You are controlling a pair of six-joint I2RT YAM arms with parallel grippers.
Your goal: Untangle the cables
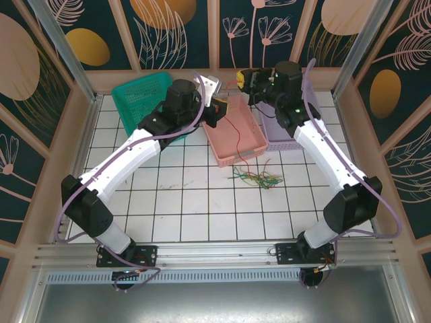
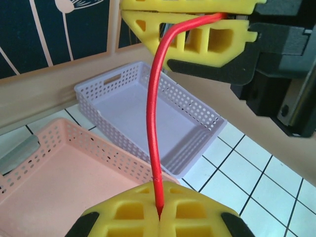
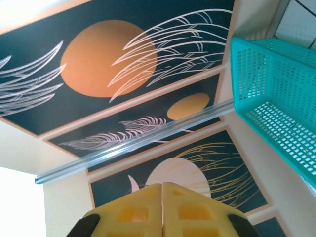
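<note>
1. Both ends are pinned. The left pincer (image 2: 159,197) is clamped shut on the red cable (image 2: 154,113), and the right pincer (image 3: 162,195) has its jaws pressed together too. The left wrist view shows the cable running in between its yellow fingers (image 2: 207,37).

2. Where it all sits: the held span hangs in the air over the back of the desk (image 1: 182,202), above the pink basket (image 2: 59,173) and beside the lilac basket (image 2: 187,128). The bunch of cables (image 1: 256,179) lies loose on the tiles just in front of the pink basket.

3. The risk, as I read it: two grips with so short a span between them. If the arms pull apart hard, the thin wire may slip out of one pair of pads, or kink at a pinch point.

4. Second worry: the free tail trails down across the pink basket towards the bunch. I cannot tell whether its tip is caught there. If it is, a lift could drag the whole bunch or snag the basket rim.

5. Direction: from the left pincer the cable rises nearly straight, then bends over sideways into the right pincer. From above, the tail's long axis runs from the back of the desk towards the near edge.
</note>
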